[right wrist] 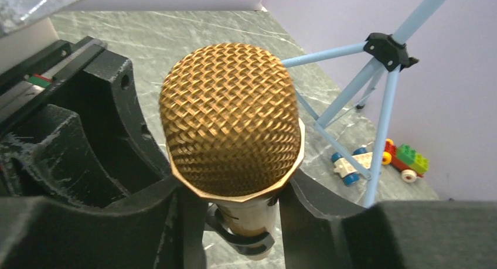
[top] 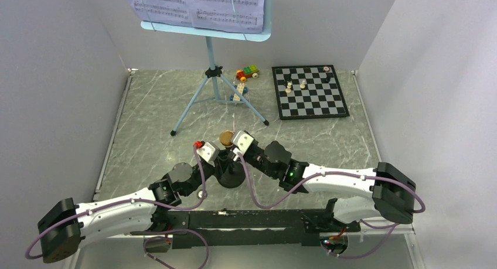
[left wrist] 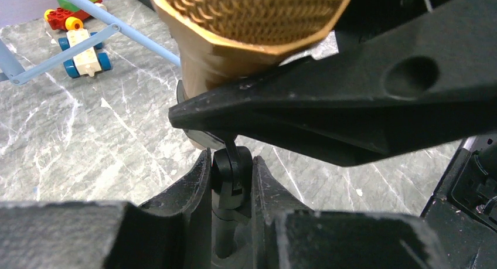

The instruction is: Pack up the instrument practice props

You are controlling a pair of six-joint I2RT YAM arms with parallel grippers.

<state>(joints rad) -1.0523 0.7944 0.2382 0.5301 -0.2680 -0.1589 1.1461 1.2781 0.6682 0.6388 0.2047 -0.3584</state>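
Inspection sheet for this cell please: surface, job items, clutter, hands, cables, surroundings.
Surface: grey marbled tabletop, no spills seen.
Job's things: light-blue music stand upright at the back, sheet-music pages on its desk; gold microphone sitting in the black mic stand near the arms.
Clutter: chessboard with a few pieces, back right; toy brick car and a second small brick vehicle by the stand's legs.
Hands: left hand shut on the mic stand's stem; right hand straddles the microphone body, contact unclear.
Cables: purple cables loop along both arms.
Surroundings: plain pale walls on three sides.
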